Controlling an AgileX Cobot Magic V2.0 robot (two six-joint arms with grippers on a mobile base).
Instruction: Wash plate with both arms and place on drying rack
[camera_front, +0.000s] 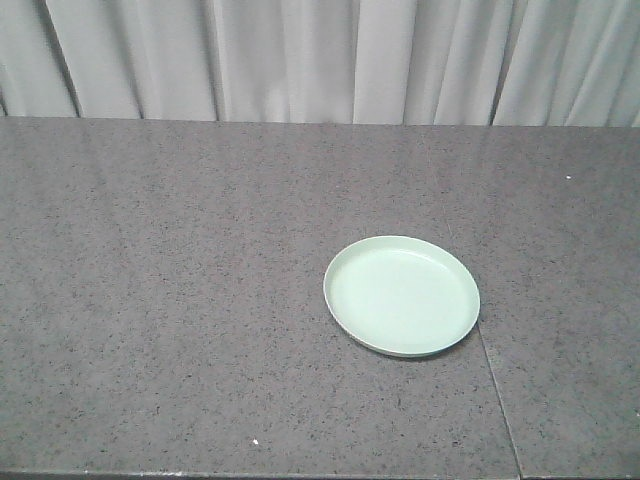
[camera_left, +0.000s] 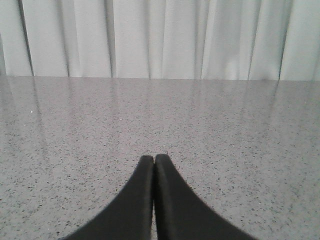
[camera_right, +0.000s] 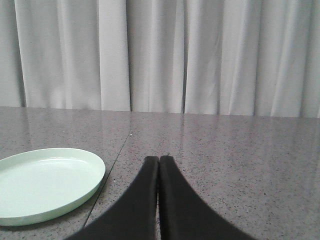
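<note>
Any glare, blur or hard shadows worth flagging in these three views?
Front view: soft even light, with only a thin shadow beneath the plate. Left wrist view: curtain reflections sheen the countertop; the left gripper looks soft-edged. Right wrist view: same sheen, right gripper soft-edged, plate in focus.

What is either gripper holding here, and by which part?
Nothing. The left gripper and right gripper are both shut and empty; the plate lies flat on the counter, apart from both.
</note>
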